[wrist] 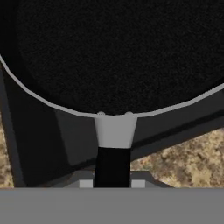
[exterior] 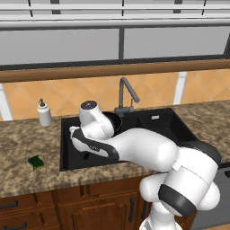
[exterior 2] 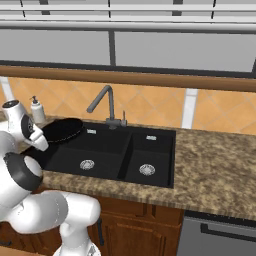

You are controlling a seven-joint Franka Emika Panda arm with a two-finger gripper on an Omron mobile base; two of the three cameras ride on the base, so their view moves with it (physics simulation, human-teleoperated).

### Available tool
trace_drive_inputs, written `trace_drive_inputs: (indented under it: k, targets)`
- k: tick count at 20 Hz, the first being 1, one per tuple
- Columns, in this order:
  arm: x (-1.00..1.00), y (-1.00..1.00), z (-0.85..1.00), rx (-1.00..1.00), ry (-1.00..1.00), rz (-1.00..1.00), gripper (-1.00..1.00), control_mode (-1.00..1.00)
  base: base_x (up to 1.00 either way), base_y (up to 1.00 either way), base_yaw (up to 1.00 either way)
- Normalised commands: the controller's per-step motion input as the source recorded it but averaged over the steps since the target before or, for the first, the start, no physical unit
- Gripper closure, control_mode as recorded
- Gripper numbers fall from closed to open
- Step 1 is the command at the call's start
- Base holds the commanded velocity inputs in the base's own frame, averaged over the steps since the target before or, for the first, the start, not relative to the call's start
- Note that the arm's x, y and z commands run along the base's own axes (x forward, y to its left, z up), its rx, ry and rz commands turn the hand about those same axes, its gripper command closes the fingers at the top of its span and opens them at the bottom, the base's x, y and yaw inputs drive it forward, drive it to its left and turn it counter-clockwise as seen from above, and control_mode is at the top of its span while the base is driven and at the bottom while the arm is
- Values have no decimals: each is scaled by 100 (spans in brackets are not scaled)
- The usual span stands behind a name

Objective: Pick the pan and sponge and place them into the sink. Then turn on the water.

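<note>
The black pan (wrist: 118, 52) hangs in my grip, its round bowl large in the hand view. Its thin handle (wrist: 112, 157) runs down between my fingertips, and my gripper (wrist: 112, 183) is shut on it. From the right base view the pan (exterior 2: 62, 129) hovers slightly tilted over the left end of the black double-basin sink (exterior 2: 127, 150). The arm covers much of the sink (exterior: 157, 121) in the left base view. The dark-green sponge (exterior: 36, 161) lies on the counter left of the sink. No water runs from the gooseneck faucet (exterior 2: 102, 102).
A white soap dispenser (exterior: 44, 113) stands at the back of the granite counter, left of the sink. Two silver drains (exterior 2: 87, 164) sit in the basins. Tiled wall and a wooden ledge close off the back. A dishwasher front (exterior 2: 220, 235) lies at lower right.
</note>
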Motion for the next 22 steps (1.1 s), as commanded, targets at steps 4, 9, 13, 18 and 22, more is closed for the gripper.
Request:
trace_drive_inputs:
  k: [4,9,13,18,22]
  targets:
    - [11,5,0,6,3,-33,100,-100,0,0,0]
    - [6,4,0,1,9,-34,100,-100,0,0,0]
    - [14,1,0,0,9,-32,100,-100,0,0,0]
    - [26,0,-8,0,3,-23,100,-100,0,0,0]
    - [29,0,-21,0,2,-23,100,-100,0,0,0]
